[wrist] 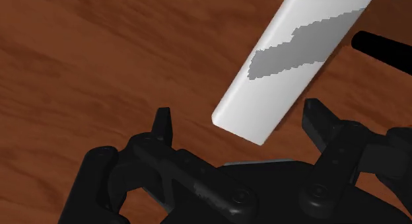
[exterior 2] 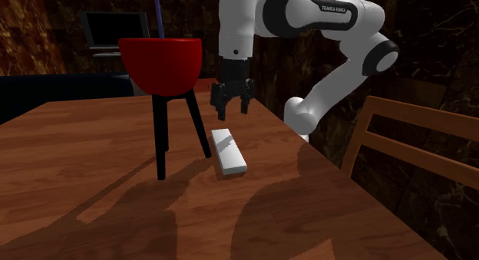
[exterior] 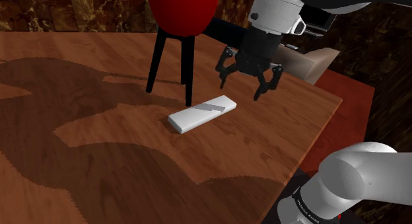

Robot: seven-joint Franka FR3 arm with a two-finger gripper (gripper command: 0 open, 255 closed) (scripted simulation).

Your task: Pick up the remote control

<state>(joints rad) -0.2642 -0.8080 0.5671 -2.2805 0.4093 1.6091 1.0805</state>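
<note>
- Two fingers [wrist: 163, 123] of the gripper [exterior: 240, 89] stand wide apart, empty; white remote control [wrist: 290, 57] shows between them, far end cut off.
- Wooden table [exterior: 99, 163] beneath.

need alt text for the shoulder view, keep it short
A black gripper, fingers open, hovers near one end of a white remote control lying flat on a wooden table. A red object on black legs stands on the table close beside the remote.

Wooden table [exterior: 99, 163], red tub on black legs [exterior 2: 161, 63], wooden chair [exterior 2: 430, 120], dark screen [exterior 2: 115, 28] behind
</note>
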